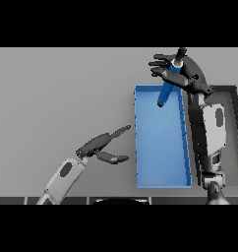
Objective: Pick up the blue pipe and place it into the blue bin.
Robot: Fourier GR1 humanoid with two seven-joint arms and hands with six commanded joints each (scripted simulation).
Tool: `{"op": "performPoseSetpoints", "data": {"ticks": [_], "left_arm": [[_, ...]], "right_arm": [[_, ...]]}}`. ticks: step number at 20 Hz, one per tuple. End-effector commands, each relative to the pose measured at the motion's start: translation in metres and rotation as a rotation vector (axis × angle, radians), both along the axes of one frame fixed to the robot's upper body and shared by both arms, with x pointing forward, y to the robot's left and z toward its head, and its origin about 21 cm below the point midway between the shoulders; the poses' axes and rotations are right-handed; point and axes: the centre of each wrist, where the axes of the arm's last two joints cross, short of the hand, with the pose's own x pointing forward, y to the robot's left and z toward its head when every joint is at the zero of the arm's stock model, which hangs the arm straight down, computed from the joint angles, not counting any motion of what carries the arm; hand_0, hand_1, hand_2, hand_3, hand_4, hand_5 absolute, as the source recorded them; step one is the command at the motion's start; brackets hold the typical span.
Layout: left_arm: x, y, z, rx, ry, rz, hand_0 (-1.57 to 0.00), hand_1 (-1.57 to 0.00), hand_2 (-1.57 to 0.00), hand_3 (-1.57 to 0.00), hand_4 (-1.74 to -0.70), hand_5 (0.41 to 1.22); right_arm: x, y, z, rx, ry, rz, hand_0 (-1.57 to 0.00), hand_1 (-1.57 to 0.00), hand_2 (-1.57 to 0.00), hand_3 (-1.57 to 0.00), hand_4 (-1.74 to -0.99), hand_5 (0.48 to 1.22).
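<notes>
now, line by line, all places given against the blue bin [160,147]:

step in hand: lowering the blue pipe [166,91] into the blue bin; judged late in the task, with only the release left.

blue pipe: held tilted above the far end of the blue bin, lower tip over the bin's floor, upper end up at the fingers; not yet lying in the bin.

right hand [182,74]: just past the far rim of the blue bin, fingers and thumb curled round the pipe's upper part, grasping it.

left hand [99,147]: on the bin's left side, near its left wall but apart from it, fingers straight and relaxed, holding nothing, idle over the counter [57,98].

how to do it well: best to bring the pipe lower and flatter before letting go, long axis along the bin's length, so that it settles on the floor and does not bounce off a wall; best also to keep the lower tip inside the far rim, then uncurl the fingers gently and lift straight up.

risk: released from this height and tilt, likely to tip against the right wall or roll.

count: one blue pipe; one blue bin; two hands; one dark tray [234,128] on the bin's right side, partly behind the right arm.
</notes>
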Motion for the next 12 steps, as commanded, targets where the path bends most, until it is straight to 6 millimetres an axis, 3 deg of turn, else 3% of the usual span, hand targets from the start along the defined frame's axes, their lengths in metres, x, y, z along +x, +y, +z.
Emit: {"op": "performPoseSetpoints", "data": {"ticks": [1,6,10,11,12], "left_arm": [[0.000,0.001,0.000,-0.001,-0.003,-0.002,0.00,0.00,0.00,0.00,-0.89,0.474],[-0.004,0.002,-0.004,-0.007,-0.011,-0.007,0.00,0.00,0.00,0.00,-0.88,0.463],[-0.003,0.000,-0.001,-0.011,-0.005,-0.006,0.00,0.00,0.00,0.00,-0.88,0.460],[-0.001,0.001,0.000,-0.004,-0.002,-0.003,0.00,0.00,0.00,0.00,-0.89,0.457],[-0.002,0.002,0.000,-0.003,-0.003,-0.003,0.00,0.00,0.00,0.00,-0.89,0.455]], "right_arm": [[0.000,-0.004,-0.008,-0.009,0.041,-0.028,-1.57,-1.57,-1.57,-1.57,-1.740,1.120],[-0.010,-0.013,-0.075,-0.086,0.273,-0.100,-1.57,-1.57,-1.57,-1.57,-1.741,1.122],[-0.017,-0.021,-0.114,-0.190,0.419,-0.099,-1.57,-1.57,-1.57,-1.57,-1.591,1.114],[-0.016,-0.018,-0.124,-0.222,0.464,-0.098,-1.57,-1.57,-1.57,-1.33,-1.599,1.110],[-0.017,-0.021,-0.134,-0.249,0.523,-0.115,-1.56,-1.46,-1.39,-1.12,-1.547,1.133]]}}
